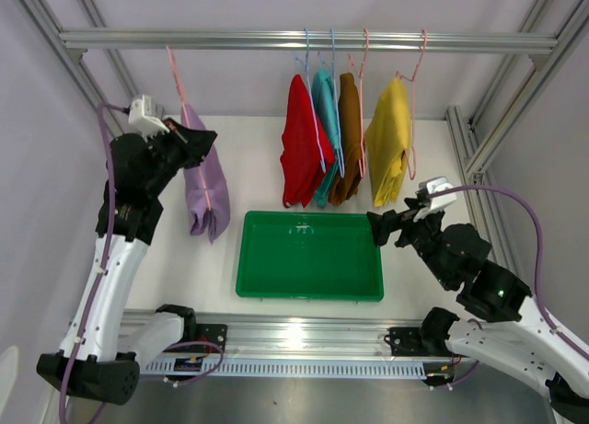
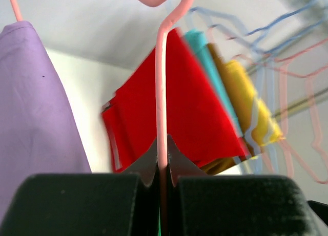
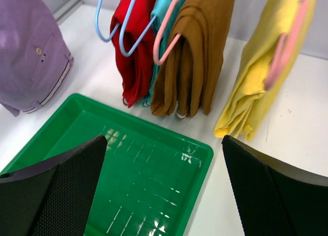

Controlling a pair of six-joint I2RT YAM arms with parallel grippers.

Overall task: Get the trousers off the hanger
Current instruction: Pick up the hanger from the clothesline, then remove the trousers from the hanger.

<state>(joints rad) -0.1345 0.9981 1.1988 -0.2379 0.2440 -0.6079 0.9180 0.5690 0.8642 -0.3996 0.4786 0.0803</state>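
Five small folded pairs of trousers hang on wire hangers, four of them from a rail (image 1: 304, 40). The left gripper (image 2: 162, 169) is clamped tight on a pink hanger (image 2: 161, 92), with the lilac pair (image 1: 204, 189) just beside it. Well off to its right hang the red pair (image 1: 299, 148), teal pair (image 1: 325, 102), brown pair (image 1: 350, 139) and yellow pair (image 1: 391, 139). The right gripper (image 1: 388, 224) is wide open and holds nothing. Below it is a green tray (image 1: 248, 258), and the yellow pair hangs just ahead.
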